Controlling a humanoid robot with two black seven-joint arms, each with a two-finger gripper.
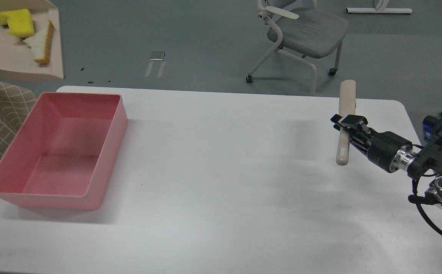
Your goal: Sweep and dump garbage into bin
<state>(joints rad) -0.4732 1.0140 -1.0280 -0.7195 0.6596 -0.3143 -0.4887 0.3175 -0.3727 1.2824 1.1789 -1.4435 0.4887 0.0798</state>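
Pink bin (59,152) sits empty at nine o'clock on our desk (224,171). At eleven, the raised dustpan (19,61) carries sponge (16,23) and bread (42,42); we should tip it slowly over the bin. Our right gripper (348,123) clamps the brush handle (345,121) at three; the left is unseen.

Black right arm (392,150) — silver wrist ring, blue module, looping cables

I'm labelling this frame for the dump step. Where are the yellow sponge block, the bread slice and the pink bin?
yellow sponge block (17,23), head view, its top face.
bread slice (42,42), head view, its white crumb.
pink bin (108,142), head view, its right wall.
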